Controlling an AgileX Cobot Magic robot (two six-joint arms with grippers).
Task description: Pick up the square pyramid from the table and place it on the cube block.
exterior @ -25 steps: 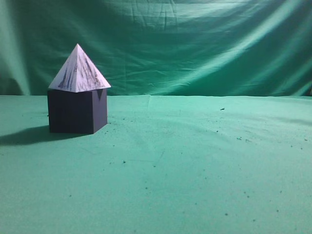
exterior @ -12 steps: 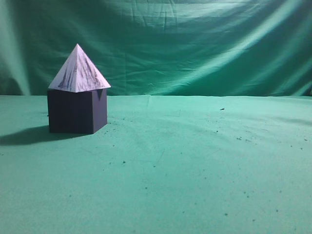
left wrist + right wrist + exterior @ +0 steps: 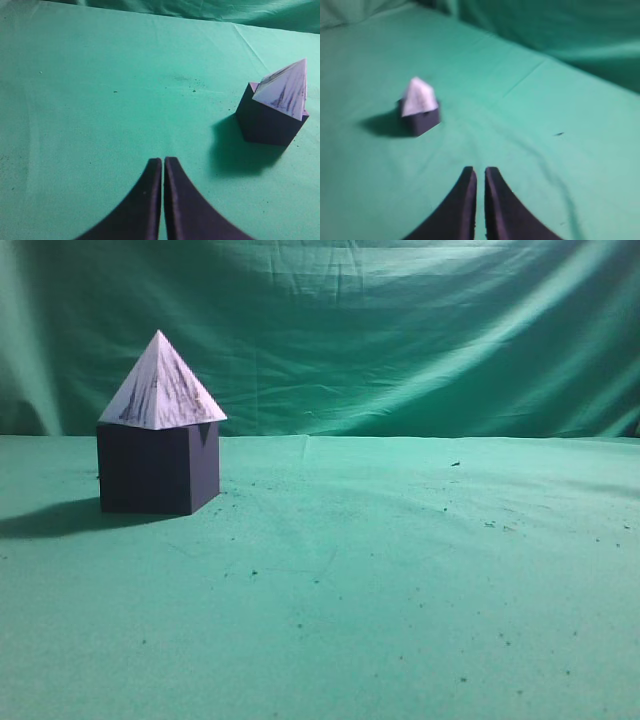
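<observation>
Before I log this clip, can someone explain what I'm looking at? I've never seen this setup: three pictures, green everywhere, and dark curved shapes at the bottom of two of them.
This is a two-armed robot working over a table covered in green cloth. One picture comes from a fixed camera looking along the table at object height. The other two come from cameras on the arms' wrists, so the dark curved shapes are each arm's own fingers: the left gripper and the right gripper. Both pairs of fingers are closed, or nearly so, and hold nothing. Only two objects are on the table: a dark cube block with a pale, smudged square pyramid sitting on top of it, slightly overhanging. Neither arm touches them. The right wrist picture is blurred.
</observation>
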